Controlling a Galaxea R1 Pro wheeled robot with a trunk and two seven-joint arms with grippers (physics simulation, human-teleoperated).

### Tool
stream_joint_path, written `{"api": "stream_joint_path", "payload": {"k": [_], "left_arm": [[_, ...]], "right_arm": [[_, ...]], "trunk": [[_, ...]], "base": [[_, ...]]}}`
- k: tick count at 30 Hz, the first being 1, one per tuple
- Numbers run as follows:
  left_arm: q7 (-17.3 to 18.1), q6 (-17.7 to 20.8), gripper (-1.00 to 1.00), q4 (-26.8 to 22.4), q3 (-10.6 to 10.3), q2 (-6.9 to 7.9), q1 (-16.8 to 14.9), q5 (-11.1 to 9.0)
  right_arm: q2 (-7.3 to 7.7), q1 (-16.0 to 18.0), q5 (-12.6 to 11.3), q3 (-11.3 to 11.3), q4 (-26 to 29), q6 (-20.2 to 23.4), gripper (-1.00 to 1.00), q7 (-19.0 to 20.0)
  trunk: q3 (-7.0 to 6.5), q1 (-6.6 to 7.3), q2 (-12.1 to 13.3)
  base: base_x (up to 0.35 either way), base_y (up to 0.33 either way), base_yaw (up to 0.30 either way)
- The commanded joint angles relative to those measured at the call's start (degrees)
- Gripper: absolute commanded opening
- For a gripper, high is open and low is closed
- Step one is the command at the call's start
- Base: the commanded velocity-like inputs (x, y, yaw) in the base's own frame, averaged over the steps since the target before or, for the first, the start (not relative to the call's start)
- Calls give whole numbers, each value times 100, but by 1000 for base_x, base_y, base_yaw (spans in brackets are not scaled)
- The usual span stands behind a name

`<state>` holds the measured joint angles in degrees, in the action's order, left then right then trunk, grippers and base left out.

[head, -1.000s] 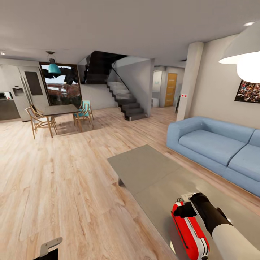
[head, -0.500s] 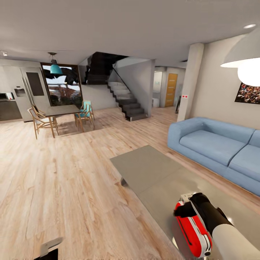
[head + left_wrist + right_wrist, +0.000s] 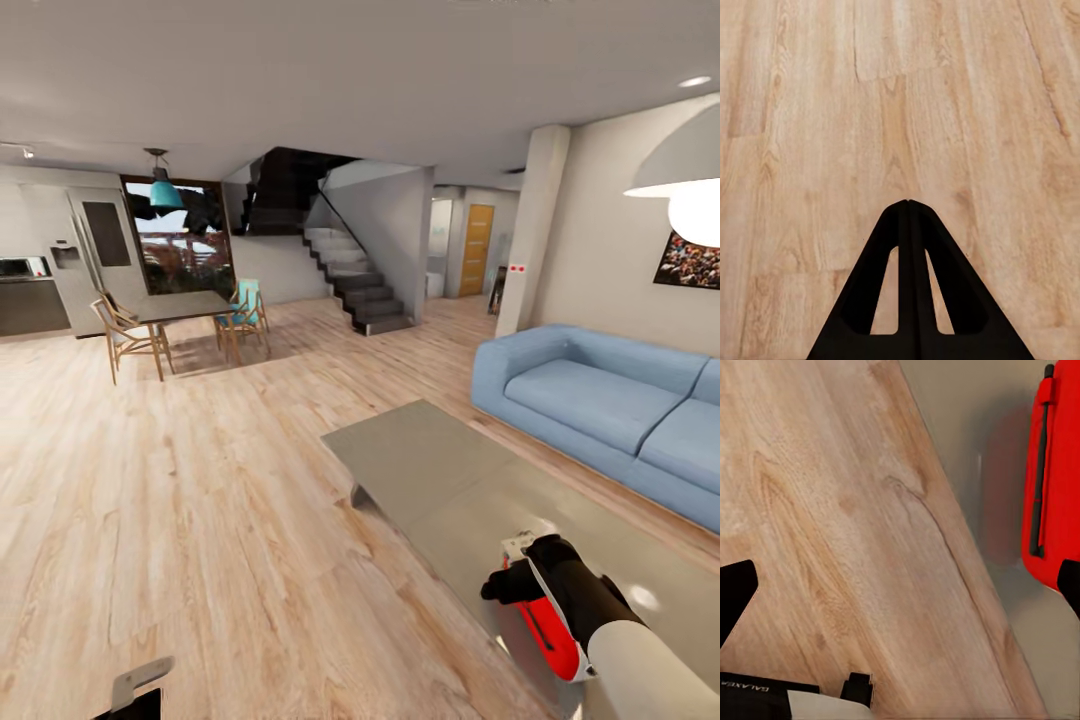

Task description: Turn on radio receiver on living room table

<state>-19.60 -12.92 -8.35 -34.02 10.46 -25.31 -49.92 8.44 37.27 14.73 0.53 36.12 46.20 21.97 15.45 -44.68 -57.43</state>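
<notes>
Reaching R arm (image 3: 600,625) over radio (image 3: 545,625) on table (image 3: 430,465)

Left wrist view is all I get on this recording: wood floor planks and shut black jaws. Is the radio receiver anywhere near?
Observer: Yes. In the head view the red radio receiver is on the near end of the grey coffee table, on the robot's right.
Operator: Is the other arm at it?
Observer: The right arm reaches over it, with its black end at the radio's far side. I cannot confirm contact.
Operator: Are its jaws open or shut?
Observer: Open. The right wrist view shows them spread wide, with the radio's red body and thin handle close beside one of them.
</notes>
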Motion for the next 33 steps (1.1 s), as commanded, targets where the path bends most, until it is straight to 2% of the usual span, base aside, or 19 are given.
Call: {"api": "stream_joint_path", "payload": {"k": [1,11,14,16,22,26,30,33], "left_arm": [[0,0,-100,0,0,0,0,0],[0,0,-100,0,0,0,0,0],[0,0,-100,0,0,0,0,0],[0,3,-100,0,0,0,0,0],[0,-4,-100,0,0,0,0,0],[0,-7,-100,0,0,0,0,0],[0,-8,-100,0,0,-6,0,-2],[0,-9,-100,0,0,-8,0,-3]], "right_arm": [[0,0,0,3,-28,-2,100,0],[-7,0,-7,9,-156,-29,100,1],[-22,0,-11,9,-367,-243,100,6],[-87,0,-6,9,-582,-486,100,6],[-234,0,20,9,-987,-691,100,1],[-278,0,28,9,-1198,-765,100,0],[-360,0,48,9,-1671,-1147,100,0],[-409,0,184,9,-2114,-1488,100,0]], "trunk": [[-18,23,42],[-198,242,443],[-252,308,563],[-288,352,643],[-395,484,884],[-395,484,884],[-395,484,884],[-395,484,884]], "base": [[-162,249,0],[-159,251,0],[-140,257,0],[-133,261,0],[-95,245,0],[-20,73,0],[-5,17,0],[-1,4,0]]}}
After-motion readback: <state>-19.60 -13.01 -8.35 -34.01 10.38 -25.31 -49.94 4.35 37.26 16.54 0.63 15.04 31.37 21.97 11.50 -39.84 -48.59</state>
